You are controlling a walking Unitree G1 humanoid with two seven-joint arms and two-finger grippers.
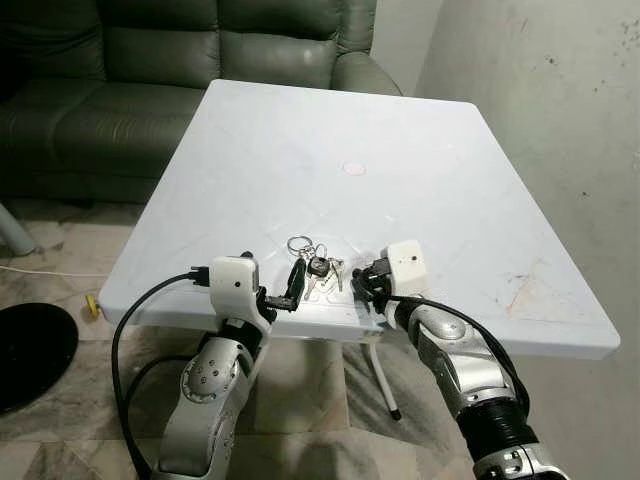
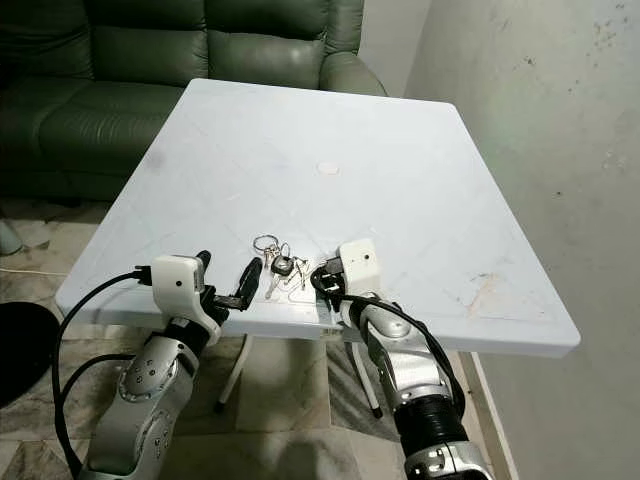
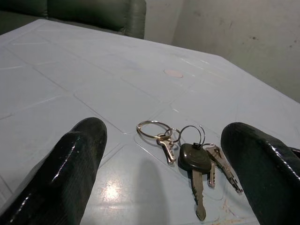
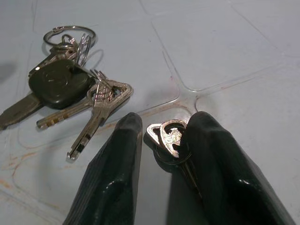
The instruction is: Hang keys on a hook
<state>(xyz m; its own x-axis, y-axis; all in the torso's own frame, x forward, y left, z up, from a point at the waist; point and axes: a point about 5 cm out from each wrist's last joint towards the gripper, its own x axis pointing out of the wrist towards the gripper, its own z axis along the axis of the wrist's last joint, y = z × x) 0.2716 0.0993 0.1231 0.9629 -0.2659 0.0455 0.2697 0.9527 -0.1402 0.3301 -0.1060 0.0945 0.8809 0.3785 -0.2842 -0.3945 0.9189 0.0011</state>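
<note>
Now: Two Hands at the Near Edge, Keys Between Them

Both hands sit low at the near edge of the white desk (image 1: 470,180). The main bunch of keys (image 1: 318,266), with a black-headed key and loose rings, lies flat on the desk close to that near edge, about midway along it. The left hand (image 3: 164,187) hovers just behind the bunch with its fingers (image 3: 70,173) spread wide, the keys lying in the gap and touching neither finger. The right hand (image 4: 161,164), beside the bunch toward the right edge, has its fingers open around a small second set of keys (image 4: 169,137). Beyond the bunch, the desk runs bare to its far edge, save a small round mark (image 1: 354,168) near the centre. A green sofa (image 1: 180,60) stands past the far edge, a wall (image 1: 560,120) along the right.
</note>
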